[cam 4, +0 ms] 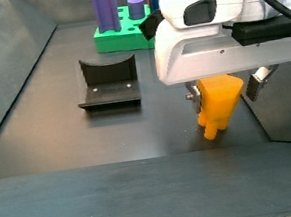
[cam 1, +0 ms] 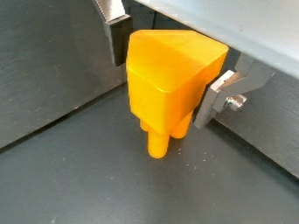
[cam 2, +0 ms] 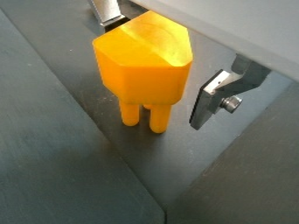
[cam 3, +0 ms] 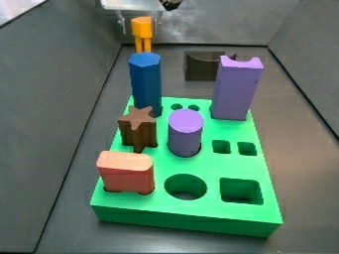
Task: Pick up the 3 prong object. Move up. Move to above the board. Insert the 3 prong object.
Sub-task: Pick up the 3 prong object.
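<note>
3 prong object (cam 4: 218, 106): orange-yellow block, upright, thin prongs pointing down at the dark floor, far off the board (cam 3: 199, 210) and not yet lifted clear. Cannot tell from either side view whether the prong tips touch the floor.

From the left in a side view: the fixture (cam 4: 107, 80) alone on the floor, the green board behind it with its pieces standing in place, then the end effector (cam 4: 223, 88) straddling the orange block at the right, close to the wall.

Looks rigid and light, likely a smooth moulded plastic, so probably somewhat slippery under the pads. Best taken on the two flat sides of the wide upper body, well above the prongs, which appear slender enough to bend or snap if pinched or knocked.

End effector not yet clamped: silver fingers (cam 2: 212, 94) on either side of the block, a gap showing beside one plate in a wrist view.
</note>
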Available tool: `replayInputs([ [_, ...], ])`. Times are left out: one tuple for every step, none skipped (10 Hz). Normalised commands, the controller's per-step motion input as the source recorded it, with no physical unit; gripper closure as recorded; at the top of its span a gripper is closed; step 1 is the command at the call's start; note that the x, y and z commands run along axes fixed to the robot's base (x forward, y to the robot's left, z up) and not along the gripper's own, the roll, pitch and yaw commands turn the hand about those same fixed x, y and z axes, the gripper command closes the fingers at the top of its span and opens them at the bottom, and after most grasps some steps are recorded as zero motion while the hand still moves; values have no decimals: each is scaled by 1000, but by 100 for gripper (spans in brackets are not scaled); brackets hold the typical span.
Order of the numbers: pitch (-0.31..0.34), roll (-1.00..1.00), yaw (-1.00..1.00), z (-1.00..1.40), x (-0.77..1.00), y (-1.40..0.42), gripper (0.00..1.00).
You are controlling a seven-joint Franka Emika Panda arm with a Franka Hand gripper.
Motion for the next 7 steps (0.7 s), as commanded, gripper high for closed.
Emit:
replayInputs([
  [-103,-440,0,0,0,103,0],
  [-13,-107,0,0,0,0,0],
  [0,0,0,0,0,0,0],
  [0,0,0,0,0,0,100],
  [0,0,0,0,0,0,100],
  [0,0,0,0,0,0,100],
  [0,0,0,0,0,0,100],
])
